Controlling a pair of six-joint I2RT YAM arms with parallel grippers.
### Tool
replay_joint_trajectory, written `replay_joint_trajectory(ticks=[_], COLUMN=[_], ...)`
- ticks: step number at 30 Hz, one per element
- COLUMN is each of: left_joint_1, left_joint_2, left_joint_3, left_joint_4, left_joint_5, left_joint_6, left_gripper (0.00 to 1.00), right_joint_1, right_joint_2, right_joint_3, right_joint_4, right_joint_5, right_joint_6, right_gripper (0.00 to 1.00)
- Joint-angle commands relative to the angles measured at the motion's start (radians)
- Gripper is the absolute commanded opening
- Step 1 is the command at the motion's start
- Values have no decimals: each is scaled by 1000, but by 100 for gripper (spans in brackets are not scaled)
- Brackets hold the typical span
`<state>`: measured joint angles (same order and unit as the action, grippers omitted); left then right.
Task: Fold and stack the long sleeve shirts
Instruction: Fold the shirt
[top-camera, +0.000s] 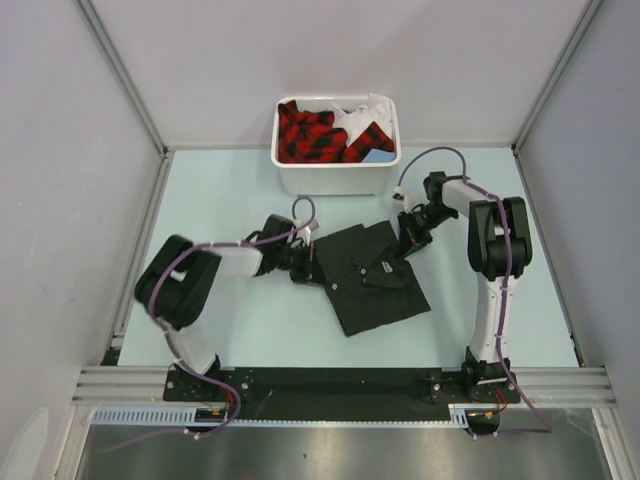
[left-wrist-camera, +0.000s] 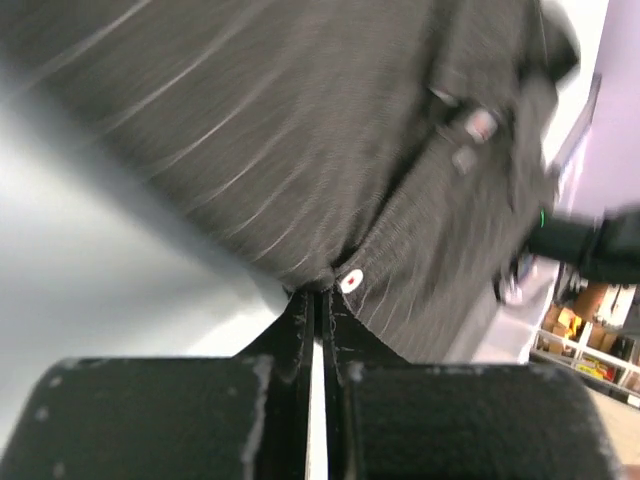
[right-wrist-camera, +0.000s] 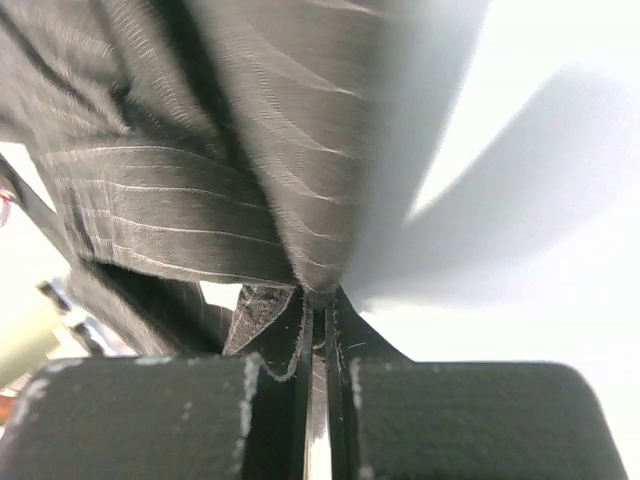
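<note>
Tabletop (top-camera: 240, 190): left hand (left-wrist-camera: 319, 300), right hand (right-wrist-camera: 318, 298), each tight on pinstriped shirt (top-camera: 375, 285)

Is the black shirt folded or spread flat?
Folded: the shirt lies as a compact rectangle, no sleeves trailing out, with the left gripper and right gripper pinching opposite edges.

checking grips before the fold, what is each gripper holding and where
Both pinch the black pinstriped shirt: left gripper at its left edge, right gripper at its far-right corner.

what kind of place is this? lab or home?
Probably a robot lab cell, not a home: white panel walls enclose a pale blue table with a white bin of clothes at the back.
</note>
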<state>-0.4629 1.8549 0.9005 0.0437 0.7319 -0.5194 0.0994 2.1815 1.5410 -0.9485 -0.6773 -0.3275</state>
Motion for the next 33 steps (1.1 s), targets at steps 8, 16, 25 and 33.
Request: replay_joint_trajectory(ticks=[8, 16, 25, 33], left_joint_1=[-31, 274, 452, 426], left_joint_2=[-637, -717, -462, -99], left_joint_3=[-287, -97, 53, 316], left_joint_4=[-281, -507, -479, -563], left_joint_5=[46, -129, -72, -14], left_joint_6=[18, 185, 214, 556], left_gripper=[77, 100, 99, 61], right_joint_1=[347, 506, 479, 249], right_joint_2=[-20, 87, -13, -242], right_joint_3=[44, 293, 458, 35], right_joint_4=[203, 293, 177, 237], right_joint_5=[130, 183, 256, 55], right_joint_6=[-202, -386, -389, 63], right_gripper=[0, 0, 55, 54])
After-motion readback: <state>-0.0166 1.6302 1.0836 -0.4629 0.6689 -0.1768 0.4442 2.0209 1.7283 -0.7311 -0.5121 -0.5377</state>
